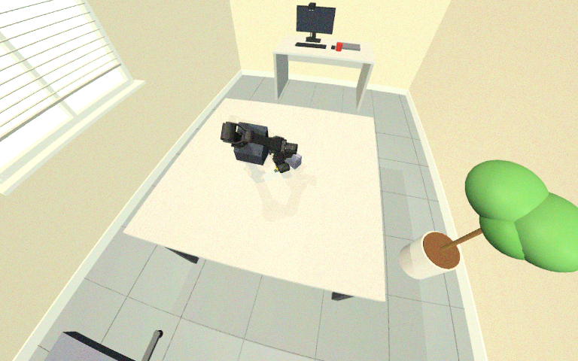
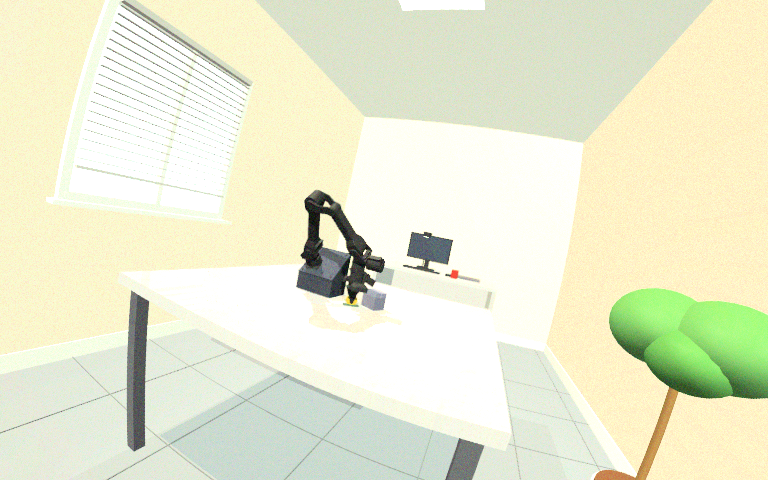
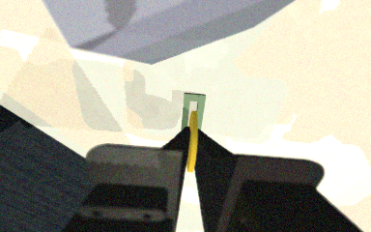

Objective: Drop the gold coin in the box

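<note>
Clamping the gold coin (image 3: pixel 192 141) edge-on at lower centre of the wrist view, the pincer (image 3: pixel 191 145) has both fingertips meeting on the coin's faces. The coin stands in the dark-green holder (image 3: pixel 194 102) on the bench (image 1: pixel 264 238). The grey box (image 3: pixel 159 26) fills the upper left.

A potted plant (image 1: pixel 511 216) stands beside the white table (image 1: pixel 264 238).

Bright, washed-out daylight; soft shadows, grainy, wide-angle edge distortion.
</note>
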`<state>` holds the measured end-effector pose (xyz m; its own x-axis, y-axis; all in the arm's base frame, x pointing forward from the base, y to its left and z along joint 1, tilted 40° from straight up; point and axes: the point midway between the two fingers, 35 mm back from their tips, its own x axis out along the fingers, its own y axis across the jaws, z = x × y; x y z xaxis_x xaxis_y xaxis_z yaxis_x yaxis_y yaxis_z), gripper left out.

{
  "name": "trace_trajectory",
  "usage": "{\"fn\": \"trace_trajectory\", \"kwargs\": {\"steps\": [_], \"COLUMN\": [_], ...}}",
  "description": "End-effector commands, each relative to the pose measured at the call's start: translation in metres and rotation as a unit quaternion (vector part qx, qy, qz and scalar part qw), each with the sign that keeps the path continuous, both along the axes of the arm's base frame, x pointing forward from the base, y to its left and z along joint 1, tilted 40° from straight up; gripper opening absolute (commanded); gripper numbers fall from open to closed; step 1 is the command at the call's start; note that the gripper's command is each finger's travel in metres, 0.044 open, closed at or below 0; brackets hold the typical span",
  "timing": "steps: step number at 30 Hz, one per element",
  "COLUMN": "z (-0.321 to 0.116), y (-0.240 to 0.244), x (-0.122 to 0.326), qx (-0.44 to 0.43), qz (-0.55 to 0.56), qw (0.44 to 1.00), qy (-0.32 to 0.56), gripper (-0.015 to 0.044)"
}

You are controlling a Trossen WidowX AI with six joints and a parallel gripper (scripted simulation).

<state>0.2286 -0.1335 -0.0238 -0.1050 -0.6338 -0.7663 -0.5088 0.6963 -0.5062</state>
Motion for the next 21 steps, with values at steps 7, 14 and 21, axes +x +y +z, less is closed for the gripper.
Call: {"fn": "trace_trajectory", "kwargs": {"steps": [7,14,21], "z": [0.006,0.017,0.030], "y": [0.005,0.016,0.027], "x": [0.002,0.007,0.010], "qx": [-0.001,0.000,0.001], "qz": [0.002,0.002,0.002], "qw": [1.000,1.000,1.000], "qy": [0.001,0.001,0.001], "gripper": [0.0000,0.0000,0.0000]}}
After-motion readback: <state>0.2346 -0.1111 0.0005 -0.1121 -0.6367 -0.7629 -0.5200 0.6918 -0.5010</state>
